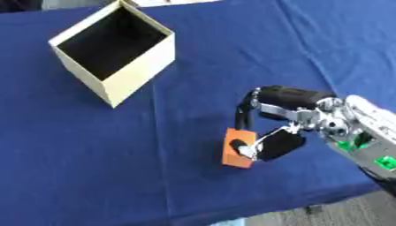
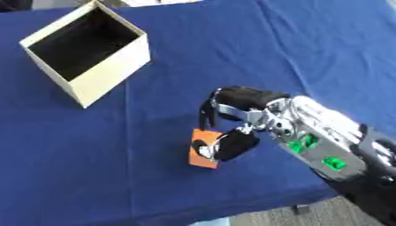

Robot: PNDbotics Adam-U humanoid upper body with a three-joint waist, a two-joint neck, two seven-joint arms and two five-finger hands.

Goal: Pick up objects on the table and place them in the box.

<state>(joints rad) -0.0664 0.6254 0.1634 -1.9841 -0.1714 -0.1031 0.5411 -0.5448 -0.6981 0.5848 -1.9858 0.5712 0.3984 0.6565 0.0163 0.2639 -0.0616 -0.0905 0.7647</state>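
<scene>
Fingers of your right robot hand point(image 1: 272, 128) are open at the orange block point(image 1: 234, 154); the open box point(image 1: 116, 53) is sitting well apart at 10 o'clock on the blue worktop point(image 1: 93, 167).

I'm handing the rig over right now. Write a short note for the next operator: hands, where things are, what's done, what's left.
Right hand: fingers and thumb open at the orange block, near the front of the blue table.
Left hand: not in view.
Box: open, far left, inside looks dark, contents cannot be told.
Done: hand brought to the block; block not held; whether it is lifted cannot be told.
Left: grasp the block, carry it up and left to the box and release it inside.
</scene>
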